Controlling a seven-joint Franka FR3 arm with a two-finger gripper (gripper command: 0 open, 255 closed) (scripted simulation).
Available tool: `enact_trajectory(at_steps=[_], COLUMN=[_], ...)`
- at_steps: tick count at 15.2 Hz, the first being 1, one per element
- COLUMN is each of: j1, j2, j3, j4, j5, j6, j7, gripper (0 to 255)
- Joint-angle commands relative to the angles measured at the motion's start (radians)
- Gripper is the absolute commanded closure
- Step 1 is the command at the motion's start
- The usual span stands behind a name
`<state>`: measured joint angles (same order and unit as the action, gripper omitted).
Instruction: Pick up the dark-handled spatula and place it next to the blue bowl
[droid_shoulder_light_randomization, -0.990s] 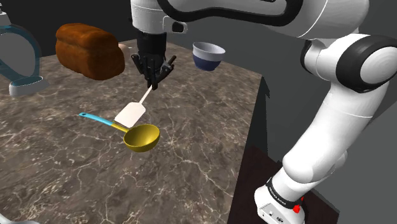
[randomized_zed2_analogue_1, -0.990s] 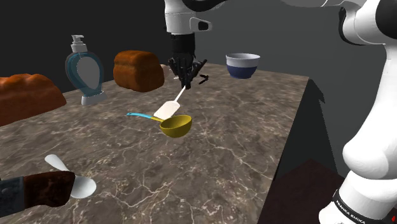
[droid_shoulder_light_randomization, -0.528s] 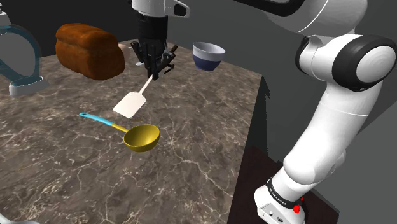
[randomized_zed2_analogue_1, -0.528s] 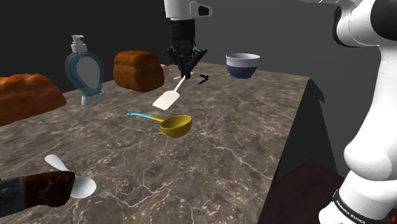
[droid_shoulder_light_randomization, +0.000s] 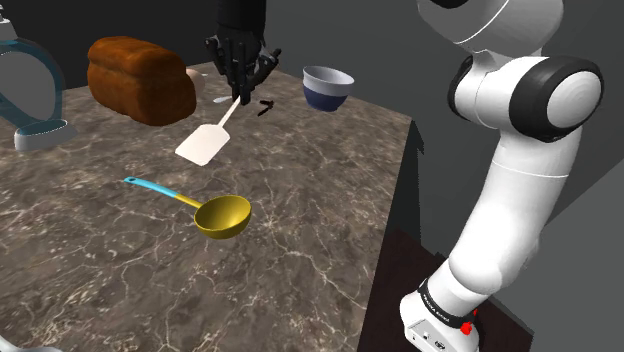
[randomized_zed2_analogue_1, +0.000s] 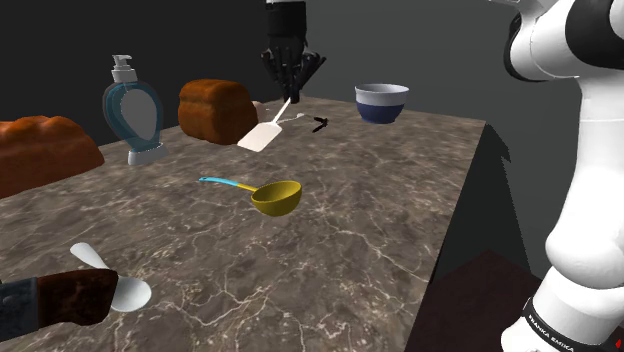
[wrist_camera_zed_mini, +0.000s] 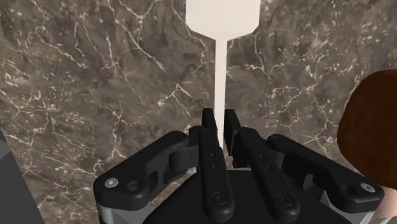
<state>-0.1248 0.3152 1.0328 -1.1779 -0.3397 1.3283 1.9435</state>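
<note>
**Firmly clamped: spatula (droid_shoulder_light_randomization: 204, 145) hangs short of the blue bowl (droid_shoulder_light_randomization: 327, 88)**

Across the shoulder view from its left, a blue-tinted pump bottle (droid_shoulder_light_randomization: 28, 95) stands at the edge, followed by a brown bread loaf (droid_shoulder_light_randomization: 140, 78). Next comes the spatula, its white blade slanting down toward the marbled counter (droid_shoulder_light_randomization: 300, 230). A yellow ladle (droid_shoulder_light_randomization: 218, 214) with a blue handle lies nearer the camera, apart from the blade. The black gripper (droid_shoulder_light_randomization: 240, 95) grips the spatula's upper end. In the wrist view both fingers (wrist_camera_zed_mini: 210, 146) press against the thin pale shaft. A small black object (droid_shoulder_light_randomization: 265, 106) lies just right of the gripper. The blue bowl stands farther right, near the counter's far corner and apart from the spatula.
</note>
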Motion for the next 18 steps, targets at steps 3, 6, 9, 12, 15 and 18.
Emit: enact_trajectory(at_steps=[3,6,9,12,15,18], j1=[0.075,0.132,-0.065,-0.232,-0.358,-0.434], j2=[0.051,0.087,-0.035,-0.154,-0.267,-0.359], j3=[-0.014,-0.027,0.002,0.002,-0.033,-0.098], j4=[0.124,0.213,0.058,-0.056,-0.143,-0.208], j5=[-0.05,-0.087,0.022,0.129,0.23,0.308], j6=[-0.085,-0.143,-0.073,-0.022,0.014,0.037], j7=[0.009,0.011,-0.076,-0.189,-0.316,-0.44], gripper=[255,255,255,255,255,255])
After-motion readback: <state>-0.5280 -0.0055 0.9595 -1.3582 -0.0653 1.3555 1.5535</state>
